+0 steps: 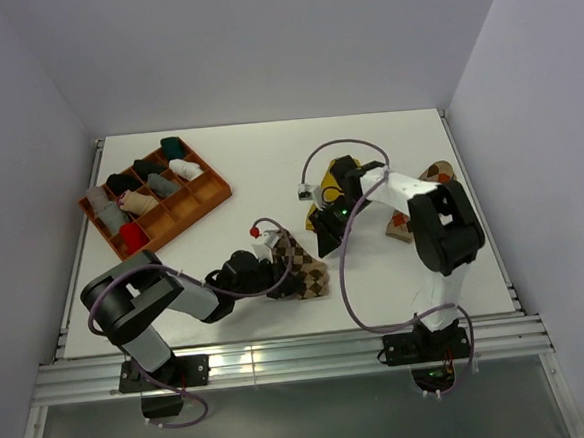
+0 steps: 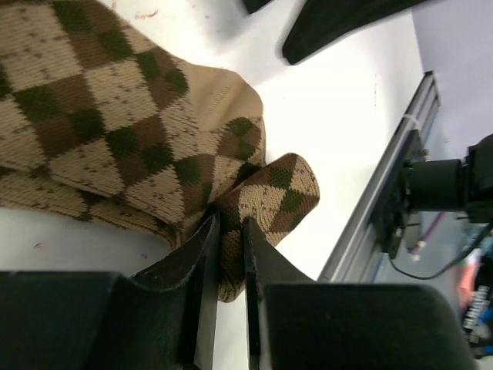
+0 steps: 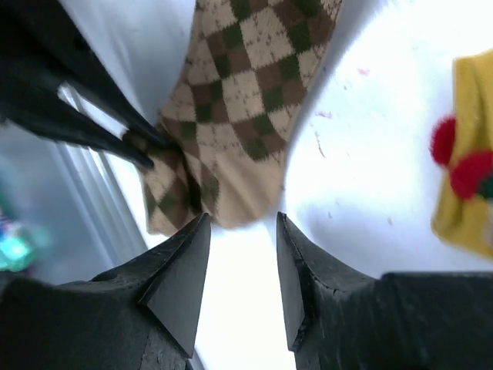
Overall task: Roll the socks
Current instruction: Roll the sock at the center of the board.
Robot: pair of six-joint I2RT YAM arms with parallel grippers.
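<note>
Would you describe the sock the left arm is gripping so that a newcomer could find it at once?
On the white table, look near the front edge, between the arm bases. There lies the brown-and-cream argyle sock, one fold pinched by the jaws of the left gripper. Its dark diamond pattern sets it apart from the red-spotted mustard sock farther back.

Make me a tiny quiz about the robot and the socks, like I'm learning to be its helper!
1. True or false: the left tool is pinching the brown-and-cream argyle knit sock.
2. The right tool is: A shut on that sock; B open and empty; C out of sight.
3. Fill in: the orange divided tray sits on the white table, at its far ____ side.
Key: 1 true; 2 B; 3 left.
</note>
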